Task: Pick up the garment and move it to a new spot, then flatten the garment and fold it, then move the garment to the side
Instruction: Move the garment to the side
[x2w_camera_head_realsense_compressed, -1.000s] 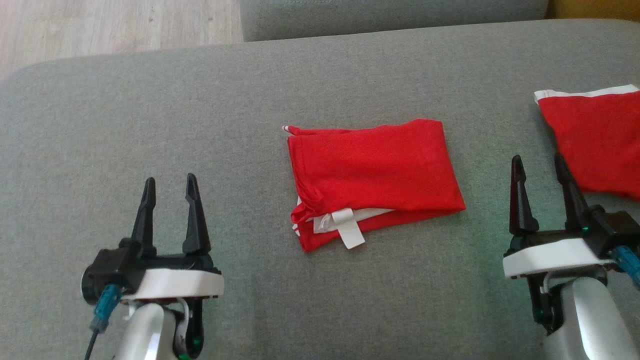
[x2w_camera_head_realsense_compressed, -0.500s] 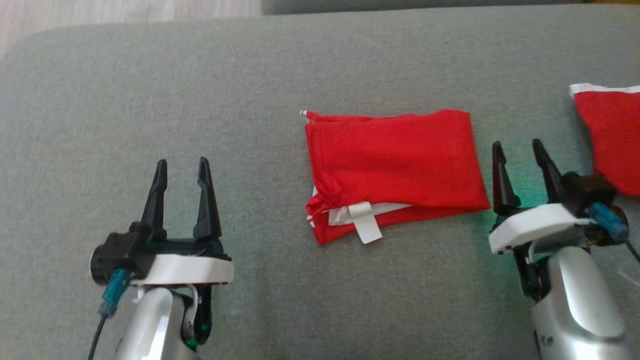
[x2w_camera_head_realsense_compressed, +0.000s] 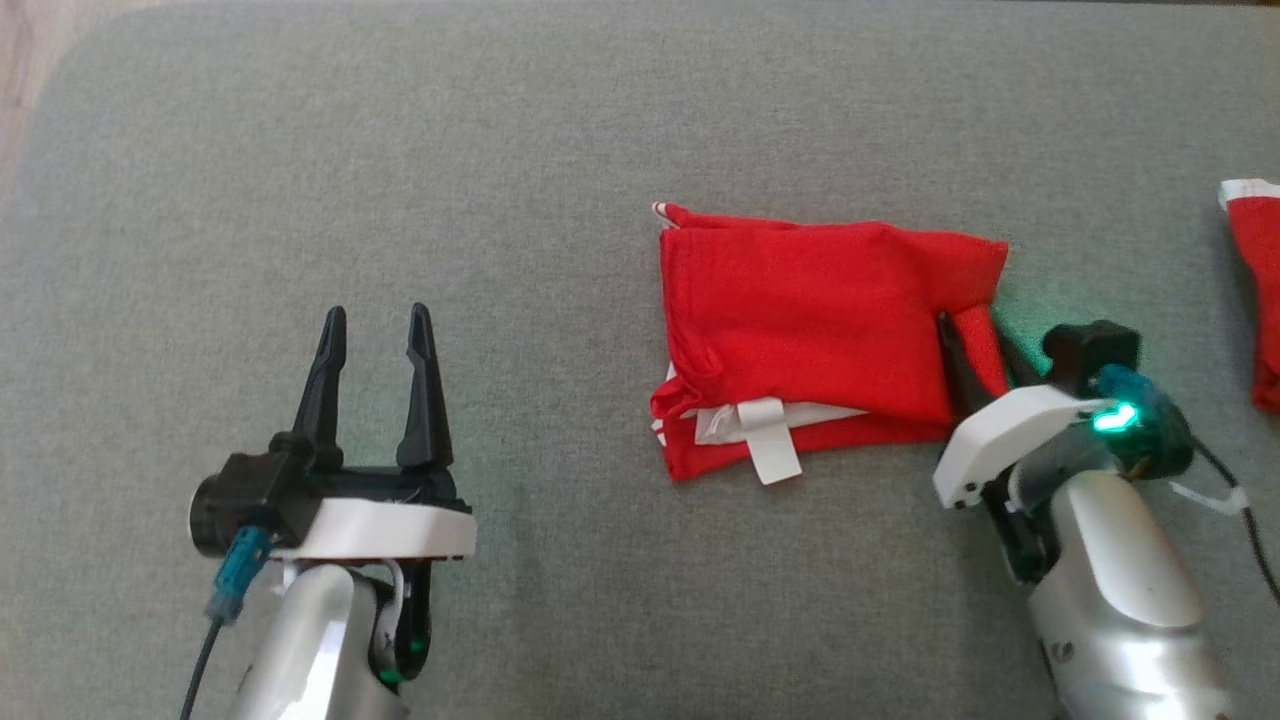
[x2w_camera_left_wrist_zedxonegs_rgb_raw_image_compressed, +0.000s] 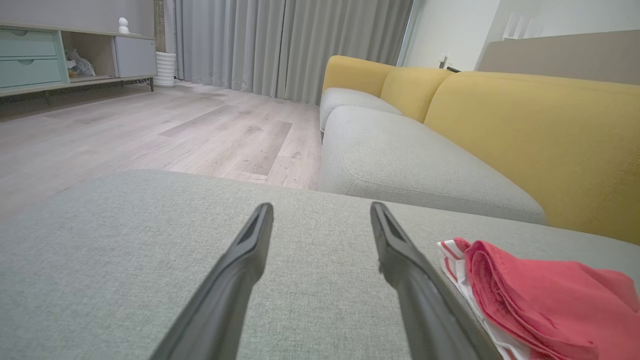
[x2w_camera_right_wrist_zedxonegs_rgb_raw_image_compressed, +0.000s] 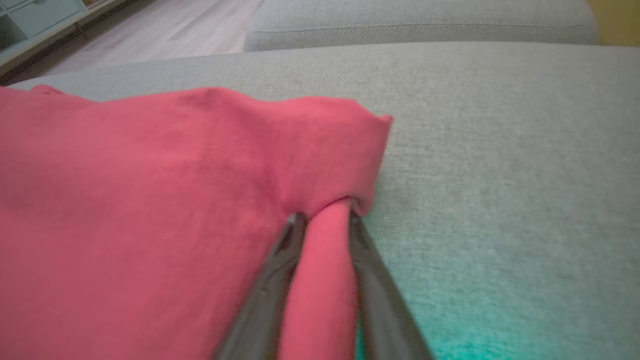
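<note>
- Head view: folded red fabric garment (x2w_camera_head_realsense_compressed: 810, 330) lying on a broad grey woven sofa cushion (x2w_camera_head_realsense_compressed: 560, 150), with a white cloth strip (x2w_camera_head_realsense_compressed: 775, 450) poking out from the garment's near edge.
- Left gripper (x2w_camera_head_realsense_compressed: 377, 320) well apart from the garment, on its left, long dark fingers spread wide with nothing between them.
- Right gripper (x2w_camera_head_realsense_compressed: 972, 335) at the garment's right edge, fingers drawn in on a raised ridge of red cloth.
- Second red cloth with a white hem (x2w_camera_head_realsense_compressed: 1258, 290) well apart from the garment, farther right.
- Left wrist view: left gripper (x2w_camera_left_wrist_zedxonegs_rgb_raw_image_compressed: 321, 207) wide open and empty, just left of the garment (x2w_camera_left_wrist_zedxonegs_rgb_raw_image_compressed: 545, 295), whose layered edges show white trim.
- Yellow upholstered sofa back (x2w_camera_left_wrist_zedxonegs_rgb_raw_image_compressed: 530, 135) behind the garment, pale wooden floor (x2w_camera_left_wrist_zedxonegs_rgb_raw_image_compressed: 150, 135) away to its left.
- Right wrist view: right gripper (x2w_camera_right_wrist_zedxonegs_rgb_raw_image_compressed: 325, 216) pinching a rolled fold at the garment's (x2w_camera_right_wrist_zedxonegs_rgb_raw_image_compressed: 150, 200) right corner, both fingers touching the cloth.
- Bare cushion (x2w_camera_right_wrist_zedxonegs_rgb_raw_image_compressed: 500, 150) to the garment's right.
</note>
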